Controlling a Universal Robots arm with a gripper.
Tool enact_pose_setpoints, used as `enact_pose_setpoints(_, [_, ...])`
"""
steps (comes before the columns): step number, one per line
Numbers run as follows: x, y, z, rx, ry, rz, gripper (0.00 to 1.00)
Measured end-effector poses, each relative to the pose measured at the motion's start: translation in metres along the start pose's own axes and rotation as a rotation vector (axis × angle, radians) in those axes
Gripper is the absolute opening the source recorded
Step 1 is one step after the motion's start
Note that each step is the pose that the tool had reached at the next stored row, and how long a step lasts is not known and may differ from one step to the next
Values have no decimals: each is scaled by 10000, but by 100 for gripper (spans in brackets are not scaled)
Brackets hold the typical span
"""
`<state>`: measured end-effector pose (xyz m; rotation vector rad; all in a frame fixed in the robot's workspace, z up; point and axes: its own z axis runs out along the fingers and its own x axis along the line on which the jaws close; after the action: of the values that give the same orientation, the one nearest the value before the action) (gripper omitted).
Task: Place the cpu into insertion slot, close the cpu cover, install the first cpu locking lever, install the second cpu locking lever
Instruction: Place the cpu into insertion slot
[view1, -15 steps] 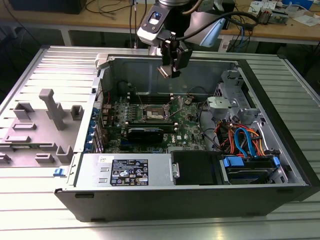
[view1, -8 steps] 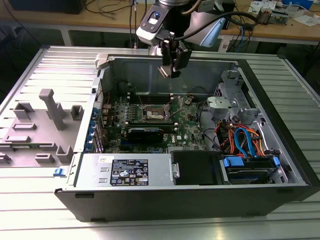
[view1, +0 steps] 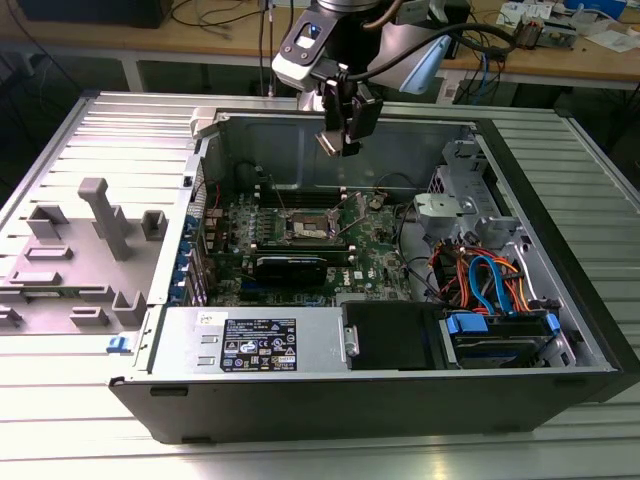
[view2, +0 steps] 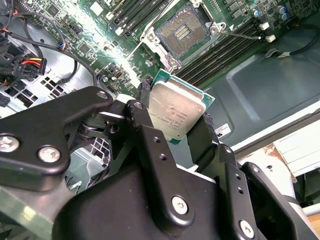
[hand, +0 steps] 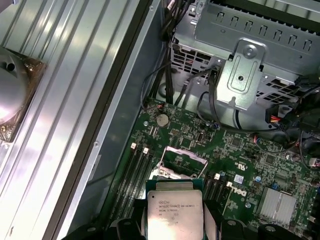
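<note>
My gripper (view1: 340, 138) hangs above the open computer case, over the back of the green motherboard (view1: 375, 250). It is shut on the cpu (view2: 175, 112), a flat square chip with a silvery top and green edge, held by two opposite sides between black fingers (view2: 145, 95). The chip's metal top faces both wrist cameras, and the first wrist view has the cpu (hand: 172, 212) clamped at its sides. Below it lies the insertion slot (view2: 182, 31), a dark square recess with a silver rim, uncovered. The silver cpu cover (hand: 185, 149) stands tilted up beside the slot.
The case (view1: 560, 250) lies open on a ribbed metal table (view1: 130, 120). Black memory slots (view2: 220, 50) flank the socket. A drive cage (hand: 250, 65) and cable bundles (view1: 480, 275) fill the exterior view's right. A power supply (view1: 250, 340) sits at the front, and grey fixtures (view1: 105, 215) stand outside.
</note>
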<state>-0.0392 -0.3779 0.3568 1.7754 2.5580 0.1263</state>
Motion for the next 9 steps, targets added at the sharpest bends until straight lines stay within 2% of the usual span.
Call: enact_pose_setpoints(9, [0, 0, 1, -8, -24, 307, 55])
